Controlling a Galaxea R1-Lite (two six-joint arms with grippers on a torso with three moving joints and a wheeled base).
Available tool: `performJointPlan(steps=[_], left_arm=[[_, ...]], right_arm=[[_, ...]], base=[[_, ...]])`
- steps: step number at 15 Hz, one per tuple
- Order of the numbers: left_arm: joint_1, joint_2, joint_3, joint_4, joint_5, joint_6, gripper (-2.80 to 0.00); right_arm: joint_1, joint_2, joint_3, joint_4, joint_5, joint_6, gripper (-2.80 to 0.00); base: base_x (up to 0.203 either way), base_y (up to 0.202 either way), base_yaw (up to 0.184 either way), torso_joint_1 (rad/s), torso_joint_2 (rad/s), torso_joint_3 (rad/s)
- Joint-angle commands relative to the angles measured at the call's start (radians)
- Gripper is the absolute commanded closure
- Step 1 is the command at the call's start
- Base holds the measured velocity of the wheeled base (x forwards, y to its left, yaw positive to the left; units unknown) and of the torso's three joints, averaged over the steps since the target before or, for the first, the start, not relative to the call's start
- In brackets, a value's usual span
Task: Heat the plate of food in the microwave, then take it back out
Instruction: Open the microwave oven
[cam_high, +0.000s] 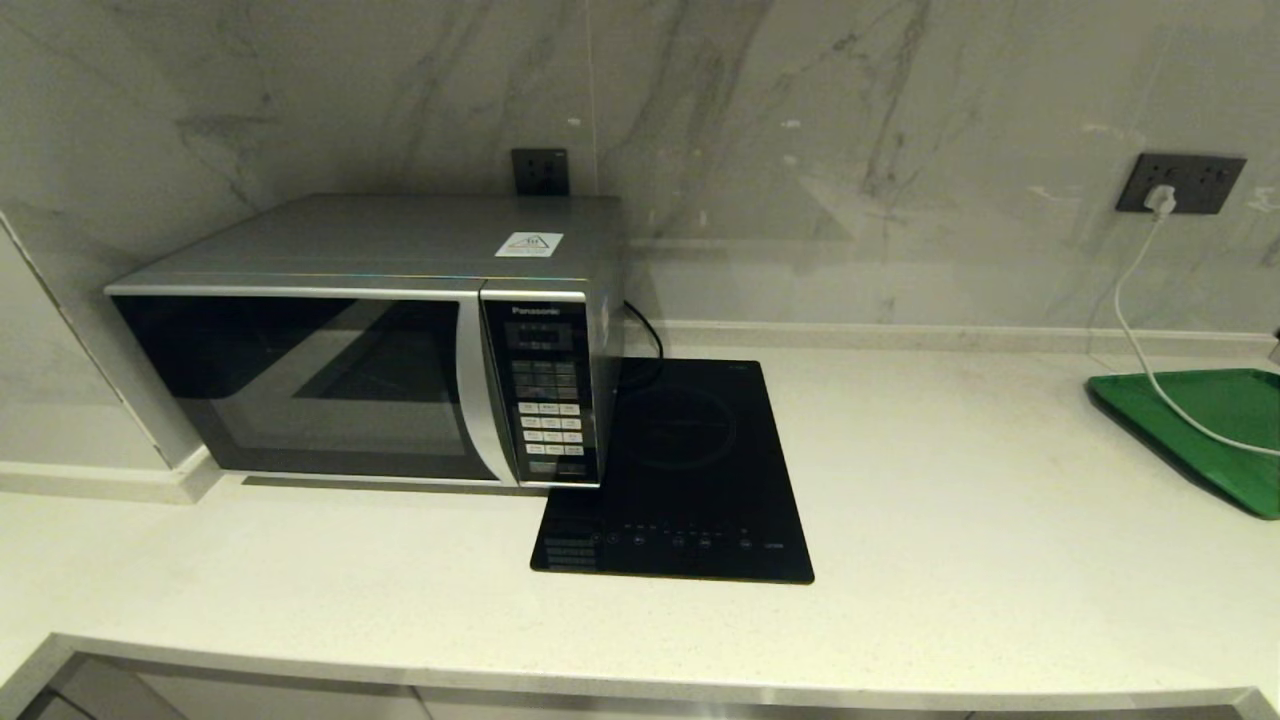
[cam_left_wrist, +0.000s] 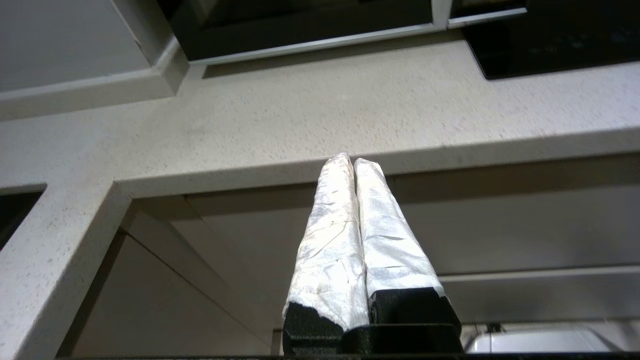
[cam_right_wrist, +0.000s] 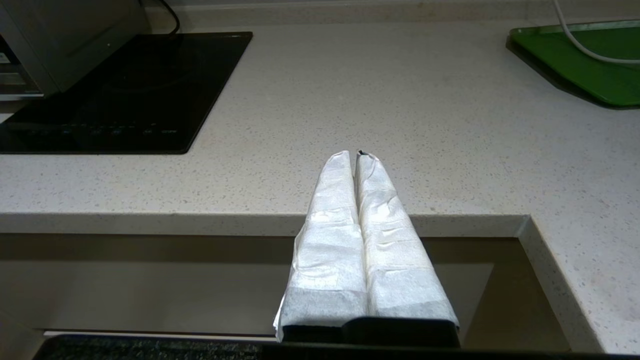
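Plate of food: nowhere visible on counter; likely inside microwave (cam_high: 350, 370), upper left of head frame, door closed, dark glass hides cavity. Judgement: heating stage, arms waiting clear. Left gripper (cam_left_wrist: 354, 161) centre of left wrist frame, fingers pressed together, empty, below counter edge (cam_left_wrist: 350, 165). Right gripper (cam_right_wrist: 356, 156) centre of right wrist frame, fingers together, empty, at front edge. Neither arm shows in head frame. Green tray (cam_high: 1210, 430) cut off at right edge; hob (cam_high: 690, 480) centre.
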Motion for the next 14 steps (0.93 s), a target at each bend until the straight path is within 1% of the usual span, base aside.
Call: performJointPlan(steps=[1, 2, 3, 4, 5, 6, 7, 8, 14], left_arm=[[0.0, 0.0, 0.099, -0.228, 0.012, -0.018, 0.0], [0.001, 0.0, 0.108, -0.244, 0.001, -0.037, 0.0], [0.001, 0.0, 0.123, -0.232, -0.034, -0.036, 0.0], [0.001, 0.0, 0.142, -0.27, -0.057, -0.012, 0.0], [0.001, 0.0, 0.143, -0.248, -0.062, -0.011, 0.0], [0.001, 0.0, 0.139, -0.207, -0.068, -0.024, 0.0], [0.0, 0.004, 0.128, -0.174, -0.07, -0.074, 0.0], [0.001, 0.002, 0.119, -0.149, -0.07, -0.081, 0.0], [0.001, 0.0, 0.125, -0.171, -0.057, -0.092, 0.0]], right_arm=[[0.001, 0.0, 0.0, 0.0, 0.0, 0.0, 0.0], [0.001, 0.0, 0.0, -0.001, 0.0, 0.0, 0.0], [0.001, 0.0, 0.0, 0.0, 0.0, 0.0, 0.0], [0.0, 0.0, 0.0, -0.001, 0.0, 0.0, 0.0], [0.0, 0.0, 0.0, -0.001, 0.0, 0.0, 0.0], [0.001, 0.0, 0.0, -0.001, 0.0, 0.0, 0.0], [0.001, 0.0, 0.0, 0.0, 0.0, 0.0, 0.0], [0.001, 0.0, 0.0, -0.001, 0.0, 0.0, 0.0], [0.001, 0.0, 0.0, 0.0, 0.0, 0.0, 0.0]], base=[[0.0, 0.0, 0.0, 0.0, 0.0, 0.0], [0.0, 0.0, 0.0, 0.0, 0.0, 0.0], [0.0, 0.0, 0.0, 0.0, 0.0, 0.0], [0.0, 0.0, 0.0, 0.0, 0.0, 0.0], [0.0, 0.0, 0.0, 0.0, 0.0, 0.0], [0.0, 0.0, 0.0, 0.0, 0.0, 0.0], [0.0, 0.0, 0.0, 0.0, 0.0, 0.0], [0.0, 0.0, 0.0, 0.0, 0.0, 0.0], [0.0, 0.0, 0.0, 0.0, 0.0, 0.0]])
